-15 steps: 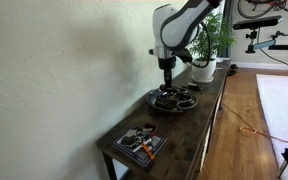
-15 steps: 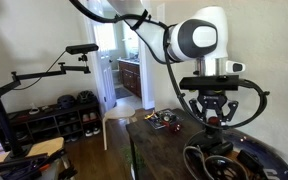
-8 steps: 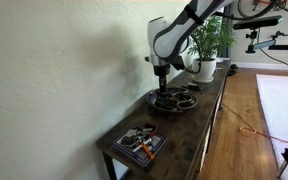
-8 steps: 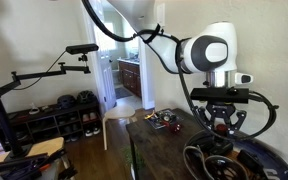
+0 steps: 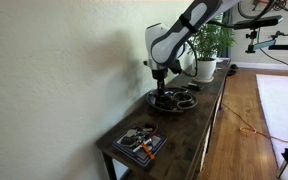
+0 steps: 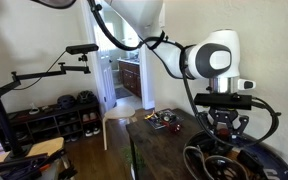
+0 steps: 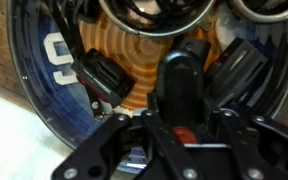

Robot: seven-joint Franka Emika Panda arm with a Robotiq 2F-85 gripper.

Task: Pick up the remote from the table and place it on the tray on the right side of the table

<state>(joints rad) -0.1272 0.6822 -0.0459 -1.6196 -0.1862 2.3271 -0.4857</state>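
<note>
The remote (image 7: 179,95), dark and oblong with a reddish-orange mark near its lower end, lies in the middle of the wrist view over the ringed, orange-brown floor of the tray (image 7: 34,75), inside its glossy dark rim. The claw (image 7: 174,75) straddles it and holds it: the two dark fingers (image 7: 178,112) stand to either side of the remote, and both pads press on it. Other dark rounded items sit in the tray towards the top edge of that view, too cropped to tell what they are. In both exterior views the claw (image 5: 162,89) (image 6: 222,138) is down low, directly over the round tray (image 5: 190,106) (image 6: 190,160), and the remote itself is too small and hidden there to make out. The tray rests on the long, dark desk (image 5: 189,128) against the wall. Beyond it stands a green plant in a white pot (image 5: 204,69); at the near end of the desk lies a rectangular tray (image 5: 139,143) holding small orange and dark items.
</note>
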